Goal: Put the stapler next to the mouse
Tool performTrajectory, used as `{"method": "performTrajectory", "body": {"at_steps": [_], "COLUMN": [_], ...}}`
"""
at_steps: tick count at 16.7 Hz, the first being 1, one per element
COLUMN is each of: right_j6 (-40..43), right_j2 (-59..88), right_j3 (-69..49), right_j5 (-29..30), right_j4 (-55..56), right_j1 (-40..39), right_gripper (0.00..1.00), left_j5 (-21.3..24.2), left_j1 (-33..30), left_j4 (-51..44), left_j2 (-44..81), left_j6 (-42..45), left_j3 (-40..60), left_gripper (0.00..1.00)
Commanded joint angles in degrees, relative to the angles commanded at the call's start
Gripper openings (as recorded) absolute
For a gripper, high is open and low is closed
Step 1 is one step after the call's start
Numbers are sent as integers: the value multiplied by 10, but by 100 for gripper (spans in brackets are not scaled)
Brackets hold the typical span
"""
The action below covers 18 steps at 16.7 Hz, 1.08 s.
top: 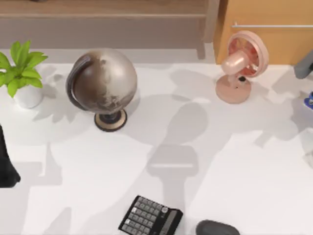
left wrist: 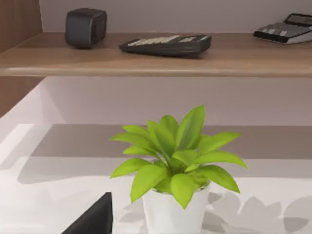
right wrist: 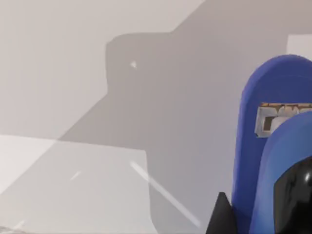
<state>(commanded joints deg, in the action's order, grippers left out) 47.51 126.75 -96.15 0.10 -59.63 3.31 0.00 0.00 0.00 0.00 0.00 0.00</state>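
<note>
**benchwatcher:** So where's your stapler (right wrist: pixel 273 161) right now? In the right wrist view it's sitting close up against the right tool (right wrist: pixel 253 214), blue body standing tall with the staple slot showing. From above I only catch a speck of blue at the far right edge of the bench (top: pixel 161 117), just below your right arm.

**gripnerd:** Yeah, and the mouse (top: pixel 217 228) is way down at the front edge, just right of the calculator (top: pixel 150 216). Well apart from the stapler. Is your right tool actually clamped on it?

**benchwatcher:** Honestly can't tell. Dark finger parts sit right by the blue, but whether they're pinching it isn't visible.

**gripnerd:** That's your main risk, I'd say. If the grip is shallow or off-centre, the stapler could twist or drop on the long carry across.

**benchwatcher:** Also watch the pink fan (top: pixel 240 66) near your right arm; a wide swing might clip it. And the calculator crowds the mouse's left, so aim for its right side or behind it, or you'll shove one of them.

**gripnerd:** Left arm's parked at the left edge by the plant (top: pixel 22 71), so nothing to worry about there.
</note>
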Motion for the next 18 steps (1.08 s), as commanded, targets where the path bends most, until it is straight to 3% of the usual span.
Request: {"method": "performTrajectory", "body": {"at_steps": [8, 12, 18], "right_j6": [-37, -153, -403], "right_j2": [-19, -58, -98], "right_j3": [-9, -14, 3], "right_j5": [1, 2, 0], "right_j4": [-12, -32, -46], "right_j1": [-13, -59, -178], "right_gripper": [0, 0, 0], "left_j5": [0, 0, 0], "left_j1": [0, 0, 0], "left_j4": [0, 0, 0], "left_j2": [0, 0, 0], "left_j6": [0, 0, 0], "left_j3": [0, 0, 0], "left_gripper": [100, 100, 100]}}
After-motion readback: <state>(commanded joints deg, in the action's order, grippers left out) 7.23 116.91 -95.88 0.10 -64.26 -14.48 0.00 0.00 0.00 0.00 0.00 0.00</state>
